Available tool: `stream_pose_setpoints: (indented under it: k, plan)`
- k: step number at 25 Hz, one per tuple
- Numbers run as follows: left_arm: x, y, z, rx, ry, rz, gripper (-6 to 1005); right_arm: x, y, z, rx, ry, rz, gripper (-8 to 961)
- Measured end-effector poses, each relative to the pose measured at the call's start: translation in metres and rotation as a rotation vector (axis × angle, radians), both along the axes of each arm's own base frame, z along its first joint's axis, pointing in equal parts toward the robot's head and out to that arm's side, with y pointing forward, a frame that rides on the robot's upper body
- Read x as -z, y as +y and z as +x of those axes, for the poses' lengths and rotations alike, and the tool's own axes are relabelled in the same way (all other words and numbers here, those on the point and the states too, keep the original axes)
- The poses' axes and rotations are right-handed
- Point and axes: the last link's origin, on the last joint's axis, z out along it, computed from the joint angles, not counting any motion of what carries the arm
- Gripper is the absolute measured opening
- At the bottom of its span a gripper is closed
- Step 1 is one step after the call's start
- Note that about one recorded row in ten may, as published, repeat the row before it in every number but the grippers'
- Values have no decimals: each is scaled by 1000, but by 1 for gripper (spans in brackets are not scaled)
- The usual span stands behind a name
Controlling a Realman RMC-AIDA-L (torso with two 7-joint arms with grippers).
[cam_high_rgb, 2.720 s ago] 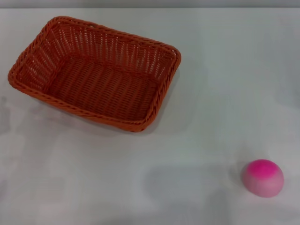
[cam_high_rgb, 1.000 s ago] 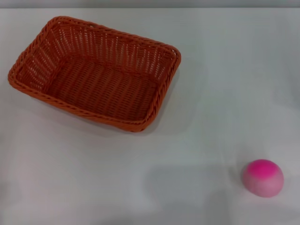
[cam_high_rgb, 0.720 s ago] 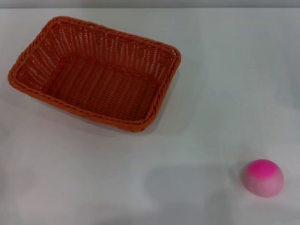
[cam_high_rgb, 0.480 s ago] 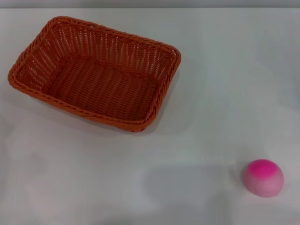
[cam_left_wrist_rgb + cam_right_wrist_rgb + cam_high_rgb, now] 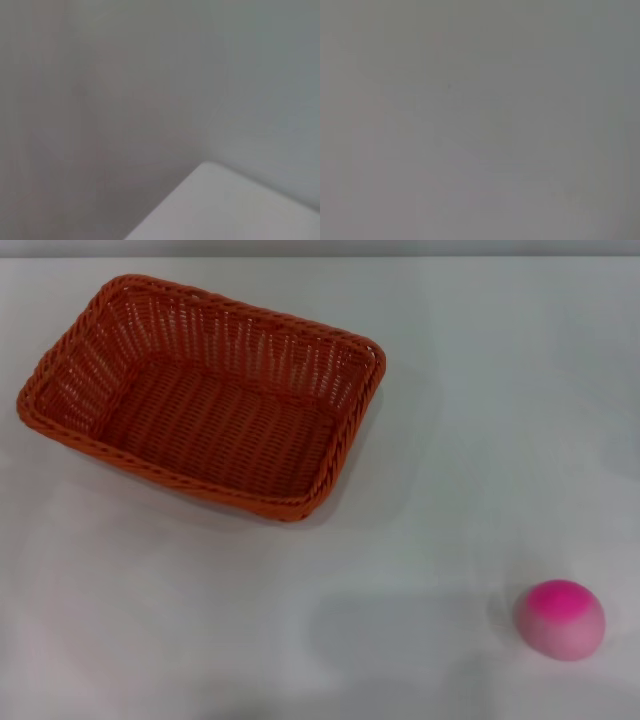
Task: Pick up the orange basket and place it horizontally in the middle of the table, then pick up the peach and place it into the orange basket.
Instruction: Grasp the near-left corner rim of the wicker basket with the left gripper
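The orange basket (image 5: 205,395) sits empty on the white table (image 5: 450,440), at the far left in the head view, turned at a slant so its long side runs from upper left to lower right. The peach (image 5: 560,618), hot pink fading to pale pink, rests on the table near the front right, well apart from the basket. Neither gripper shows in any view. The left wrist view holds only a pale corner of the table (image 5: 235,210) against a grey background, and the right wrist view is plain grey.
The table's far edge (image 5: 320,256) runs along the top of the head view. Open white surface lies between the basket and the peach.
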Motion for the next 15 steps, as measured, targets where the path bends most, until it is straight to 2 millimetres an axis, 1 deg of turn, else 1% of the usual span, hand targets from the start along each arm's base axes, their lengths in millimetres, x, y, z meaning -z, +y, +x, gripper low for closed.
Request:
stream_pose_setpoints:
  k: [3,6,7,9,15]
  plan:
    - [-6,13,11,-41,-19,-58,385,0,0,0,3,-3,-2,860]
    - [-11,27,18,-60,-55,-111,386,-1,-1,2,13,-4,-4,860]
    - [-15,34,22,-72,-72,-141,386,-1,-3,4,20,-6,-4,860]
    - [-18,37,25,-76,-80,-158,386,-2,-4,5,22,-7,-4,860]
    - [-41,51,47,-70,-120,-229,388,-6,-9,11,45,-11,-1,860]
